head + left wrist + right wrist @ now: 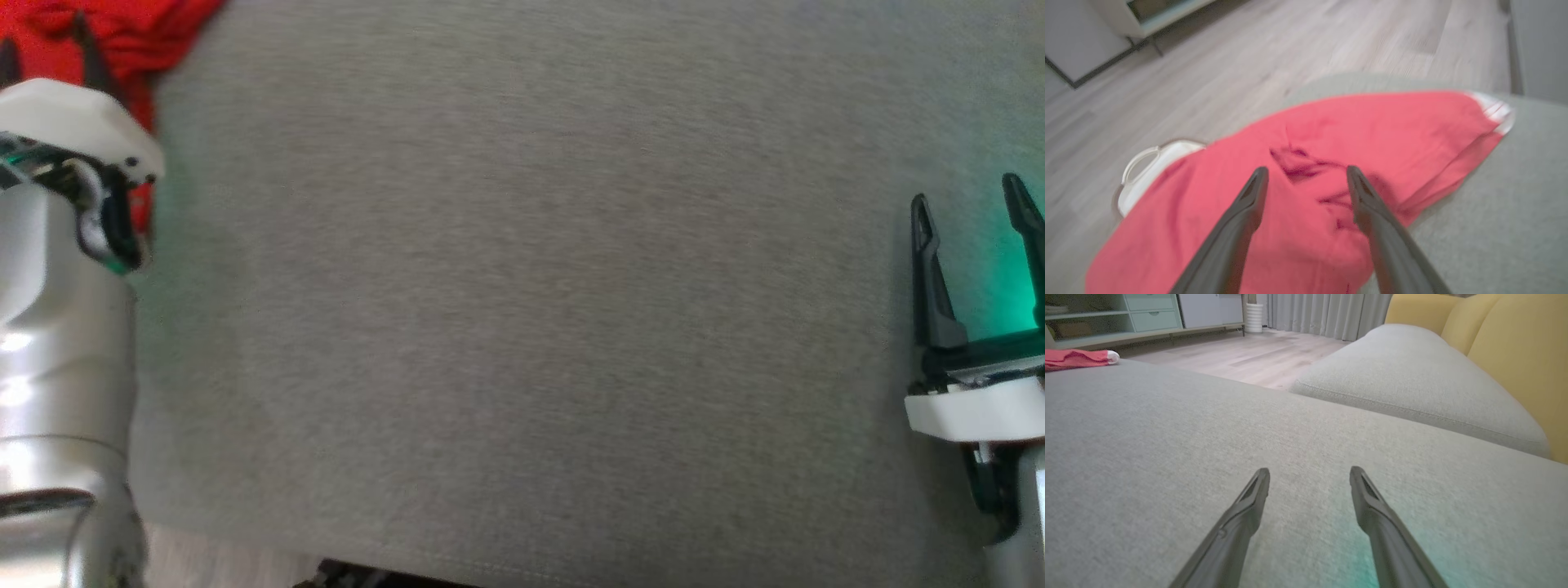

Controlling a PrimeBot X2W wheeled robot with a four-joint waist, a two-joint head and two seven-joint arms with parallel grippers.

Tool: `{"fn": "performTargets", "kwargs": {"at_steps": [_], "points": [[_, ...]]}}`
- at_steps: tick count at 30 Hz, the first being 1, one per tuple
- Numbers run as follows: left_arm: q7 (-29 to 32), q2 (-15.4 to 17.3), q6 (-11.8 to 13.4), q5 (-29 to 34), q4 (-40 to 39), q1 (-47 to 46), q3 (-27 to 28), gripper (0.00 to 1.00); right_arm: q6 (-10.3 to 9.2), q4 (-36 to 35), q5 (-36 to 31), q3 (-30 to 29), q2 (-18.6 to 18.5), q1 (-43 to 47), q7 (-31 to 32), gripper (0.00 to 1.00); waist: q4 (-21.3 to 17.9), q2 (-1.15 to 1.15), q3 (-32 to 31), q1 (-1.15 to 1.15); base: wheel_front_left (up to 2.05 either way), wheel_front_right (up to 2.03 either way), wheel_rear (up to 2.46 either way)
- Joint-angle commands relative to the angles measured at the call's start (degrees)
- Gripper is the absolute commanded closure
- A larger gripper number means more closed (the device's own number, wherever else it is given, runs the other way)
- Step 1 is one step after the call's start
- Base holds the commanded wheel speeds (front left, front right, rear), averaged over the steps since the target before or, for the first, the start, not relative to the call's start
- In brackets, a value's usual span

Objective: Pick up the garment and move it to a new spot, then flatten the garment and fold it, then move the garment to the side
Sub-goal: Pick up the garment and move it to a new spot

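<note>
head view: the red garment (139,24) lies rumpled at the far left of a grey couch seat (531,286). the left hand (45,53) is over it, fingers apart and gripping nothing. left wrist view shows the cloth spread beneath the two dark fingers, one edge hanging off the seat over a white handled tub (1143,167) on the wooden floor (1249,61). the right hand (967,192) hovers well apart from the garment over bare cushion, fingers spread and empty, with a green glow beneath it.

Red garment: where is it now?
Head view, top left corner: red garment on the left end of the grey cushion, just ahead of the open left gripper.
</note>
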Motion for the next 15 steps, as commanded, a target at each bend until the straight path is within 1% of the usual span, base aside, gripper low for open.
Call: {"fn": "performTargets", "kwargs": {"at_steps": [1, 4, 6, 7, 8, 10, 11, 15], "points": [[1.80, 4.91, 1.38, 0.81, 2.55, -1.89, 1.33, 0.00, 0.39, -2.88, 0.49, 1.57, -0.89, 2.20, 0.88, 0.00, -3.91, 0.00, 2.73, -0.02, 0.00, 0.00, 0.00], [4.30, 5.79, 2.54, 0.70, 7.86, -3.03, 1.43, 0.00, 0.39, -5.05, 0.87, 1.69, -0.46, 3.13, 1.47, 0.00, -5.56, 0.00, 2.98, -0.02, 0.00, 0.00, 0.00], [4.96, 6.28, 2.04, 0.80, 10.20, -3.60, 1.01, 0.00, 0.39, -6.13, 1.11, 1.57, -0.14, 3.68, 1.76, 0.00, -6.43, 0.00, 3.06, -0.02, 0.00, 0.00, 0.00], [5.07, 6.48, 1.70, 0.88, 11.16, -3.85, 0.76, 0.58, 0.39, -6.56, 1.18, 1.42, -0.02, 3.95, 1.89, 0.00, -6.71, 0.00, 3.07, -0.02, 0.00, 0.00, 0.00], [5.02, 6.64, 1.21, 1.03, 11.94, -4.05, 0.40, 1.00, 0.39, -6.85, 1.32, 1.13, 0.15, 4.20, 1.96, 0.00, -6.93, 0.00, 3.02, -0.02, 0.00, 0.00, 0.00], [5.13, 6.64, -0.24, 1.02, 13.34, -4.40, -0.17, 1.00, 0.39, -6.88, 1.55, 0.63, 0.32, 4.69, 1.92, 0.00, -7.06, 0.00, 2.46, -0.02, 0.00, 0.00, 0.00], [5.13, 6.64, -0.24, 1.02, 13.34, -4.40, -0.17, 1.00, 0.39, -6.88, 1.55, 0.63, 0.32, 4.69, 1.92, 0.00, -7.06, 0.00, 2.46, -0.02, 0.00, 0.00, 0.00], [1.51, 6.94, -3.34, 0.59, 12.75, -6.55, -0.67, 1.00, 0.39, -5.22, 1.85, 0.37, 1.18, 5.12, 1.09, 0.00, -6.97, 0.00, 0.07, -0.02, 0.00, 0.00, 0.00]]}}
